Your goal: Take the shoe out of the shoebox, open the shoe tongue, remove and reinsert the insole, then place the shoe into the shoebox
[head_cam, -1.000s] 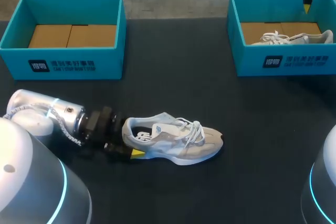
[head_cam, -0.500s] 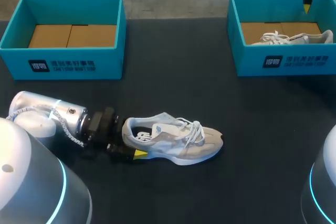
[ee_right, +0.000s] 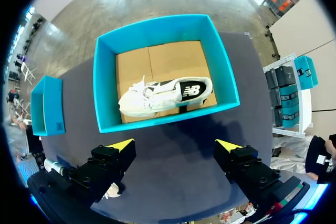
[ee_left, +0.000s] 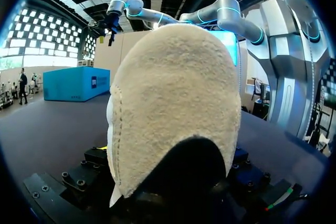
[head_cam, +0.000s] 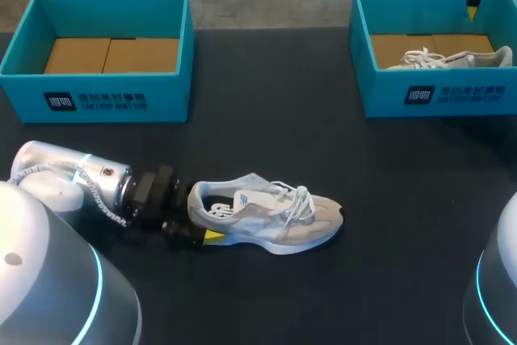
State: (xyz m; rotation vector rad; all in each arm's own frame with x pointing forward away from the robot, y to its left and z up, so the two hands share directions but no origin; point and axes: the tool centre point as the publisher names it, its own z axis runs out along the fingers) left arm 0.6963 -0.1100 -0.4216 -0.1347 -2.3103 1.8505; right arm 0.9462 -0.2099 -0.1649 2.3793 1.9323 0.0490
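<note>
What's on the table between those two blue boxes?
Nothing: in the head view the dark table between the empty left box and the right box, which holds a shoe, is bare.

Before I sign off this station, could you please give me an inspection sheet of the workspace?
Surface: dark table.
Job's things: shoe stands on its sole on the table, heel at the left gripper; left box empty; right box holds a second shoe.
Clutter: nothing seen.
Grippers: left gripper at the shoe's heel, grip unclear; right gripper open, above the right box.
Cables: cable loops behind the left gripper.
Surroundings: concrete floor, people and shelving with boxes beyond the table.
</note>
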